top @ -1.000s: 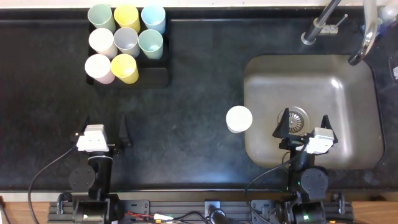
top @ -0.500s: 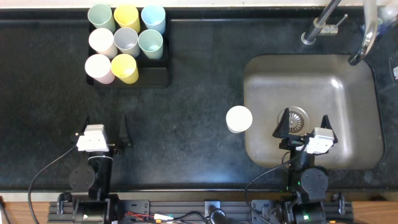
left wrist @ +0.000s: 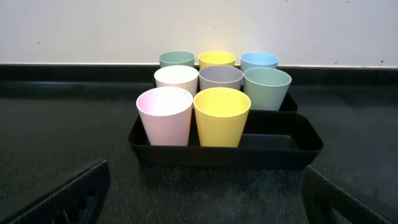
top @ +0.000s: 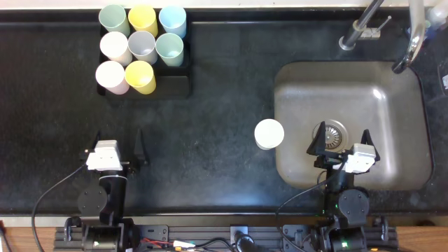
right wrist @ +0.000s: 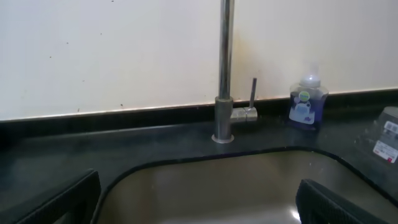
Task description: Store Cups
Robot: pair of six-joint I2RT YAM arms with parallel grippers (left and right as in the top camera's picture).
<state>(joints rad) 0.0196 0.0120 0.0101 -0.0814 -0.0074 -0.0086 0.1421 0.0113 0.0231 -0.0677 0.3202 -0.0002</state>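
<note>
Both arms sit low near their bases, and this reads like a job with one piece left. At the far-left corner of the bench point(top: 210, 126) is the black tray point(top: 173, 82), holding eight cups point(top: 142, 46) upright, mouths up, in three close rows (packed tight so the whole set fits). One slot is bare: the near corner of the tray, on the side toward the sink point(top: 378, 105). That gap looks meant for the lone white cup point(top: 269, 134), which stands on the bench just beside the sink's left rim, well apart from the tray. From above I cannot tell whether it is mouth up or mouth down.

The right claw point(top: 341, 140) hangs over the basin near the drain, fingers spread wide with nothing in them, and the tap point(right wrist: 224, 68) is ahead of its camera. It is the nearer claw to the stray cup. The left claw point(top: 119, 145) is likewise wide open and empty. It faces the tray head-on, a fair spot for placing into that bare slot. My guess is that whichever arm goes, the cup needs carrying across much of the bench.
</note>
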